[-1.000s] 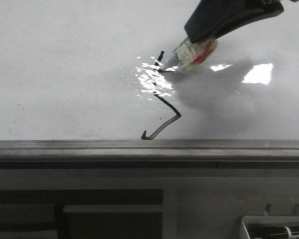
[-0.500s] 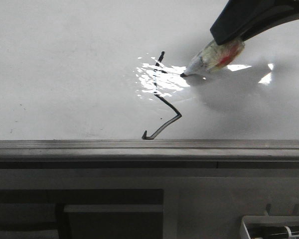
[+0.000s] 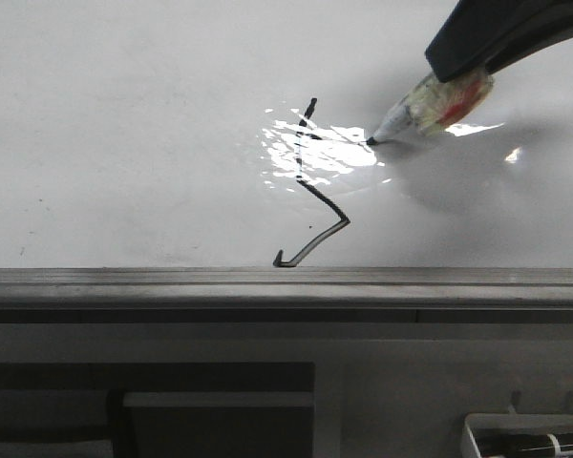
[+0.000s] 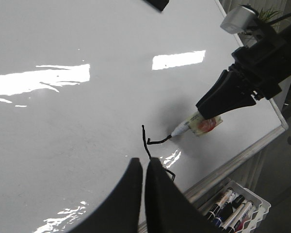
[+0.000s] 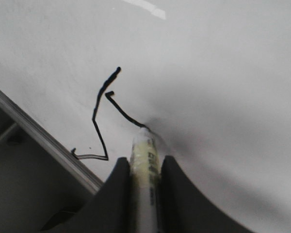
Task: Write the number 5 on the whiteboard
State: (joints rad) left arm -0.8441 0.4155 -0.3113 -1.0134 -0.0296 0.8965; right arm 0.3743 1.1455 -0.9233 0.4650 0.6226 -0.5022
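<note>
My right gripper (image 5: 144, 167) is clamped on the marker pen (image 3: 430, 106), its tip touching the whiteboard (image 3: 124, 124) at the end of the top bar of the number 5 (image 3: 310, 186). My left gripper (image 4: 143, 167) hovers with its jaws pressed together, held back from the whiteboard.

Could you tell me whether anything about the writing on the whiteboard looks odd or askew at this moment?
Yes: the number 5 on the whiteboard looks angular, a zigzag rather than a rounded bowl. Its top bar, drawn by the marker in the right gripper, slants and starts detached from the upright stroke.
</note>
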